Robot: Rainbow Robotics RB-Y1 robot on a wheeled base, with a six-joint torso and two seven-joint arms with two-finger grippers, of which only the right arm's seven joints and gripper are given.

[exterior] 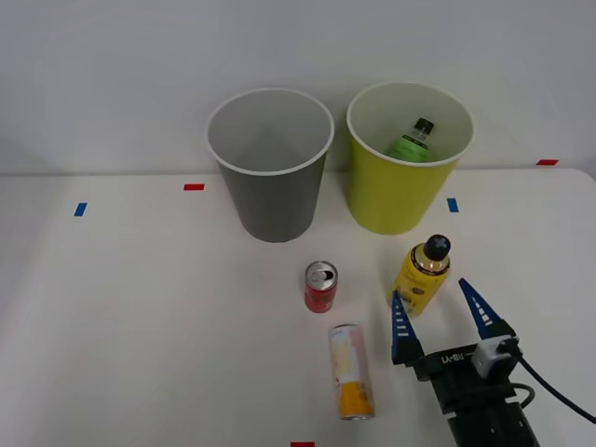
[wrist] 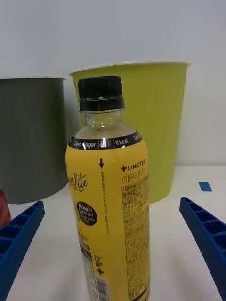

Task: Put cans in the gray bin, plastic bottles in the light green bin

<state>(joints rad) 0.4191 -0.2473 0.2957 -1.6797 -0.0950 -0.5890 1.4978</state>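
Blue fingers (wrist: 19, 235) of the right end effector (exterior: 444, 318) stand wide apart over the right part of the tabletop (exterior: 140, 307), with the yellow-label bottle (exterior: 421, 277) upright just beyond them. Up close, its small print shows; touching is hard to judge. From above, a green bottle (exterior: 411, 142) lies in the light green bin (exterior: 400, 200). Left of it stands the gray bin (exterior: 275, 200). Nearer are a red can (exterior: 320, 286) upright and a pale can (exterior: 350, 371) lying down.
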